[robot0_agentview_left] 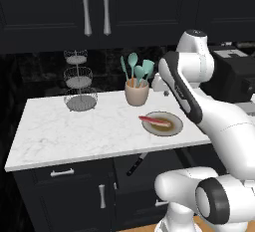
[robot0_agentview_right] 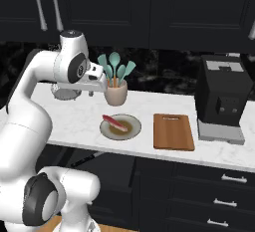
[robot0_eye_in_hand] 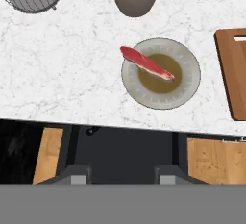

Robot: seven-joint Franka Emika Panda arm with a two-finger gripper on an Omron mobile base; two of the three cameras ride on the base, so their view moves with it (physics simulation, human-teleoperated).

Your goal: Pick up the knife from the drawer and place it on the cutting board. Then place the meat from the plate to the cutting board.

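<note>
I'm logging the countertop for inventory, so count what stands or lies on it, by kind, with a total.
Plate: 1
Meat strip: 1
Cutting board: 1
Utensil cup: 1
Tiered wire basket: 1
Coffee machine: 1
Total: 6

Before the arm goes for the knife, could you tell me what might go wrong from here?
The knife lies in the drawer close under the counter edge, so the claw may strike that edge reaching down. The meat overhangs the plate rim, so a nudge could tip it off.
</note>
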